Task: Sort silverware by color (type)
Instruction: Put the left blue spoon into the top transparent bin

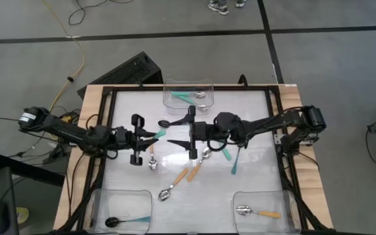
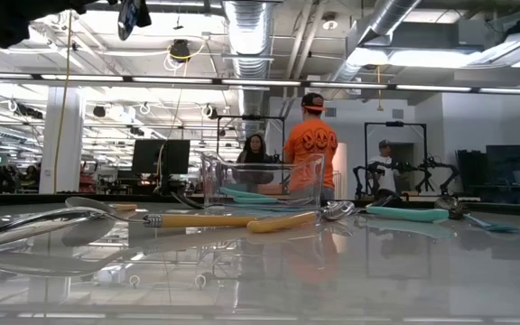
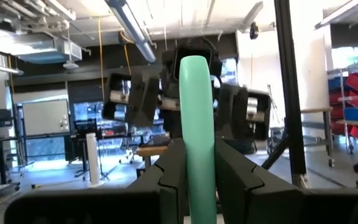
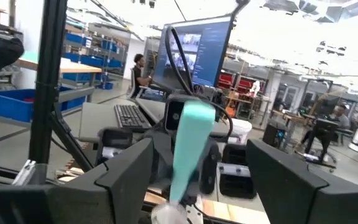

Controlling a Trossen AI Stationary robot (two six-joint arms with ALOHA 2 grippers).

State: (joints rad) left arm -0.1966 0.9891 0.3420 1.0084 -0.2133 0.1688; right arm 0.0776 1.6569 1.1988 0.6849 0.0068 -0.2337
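Left end effector (image 1: 150, 136) clenched on a teal-handled spoon (image 3: 197, 134), held above mid-counter (image 1: 253, 117). Right end effector (image 1: 192, 131) released, fingers spread, facing it at close range

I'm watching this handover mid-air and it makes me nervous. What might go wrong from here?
1. The left gripper is shut on the teal-handled spoon, while the right gripper is open around it. If the left lets go before the right closes, the spoon probably drops.
2. In the right wrist view the handle sits tilted between the fingers, so the grip may land crooked.
3. A drop could scatter the loose spoons on the table below.
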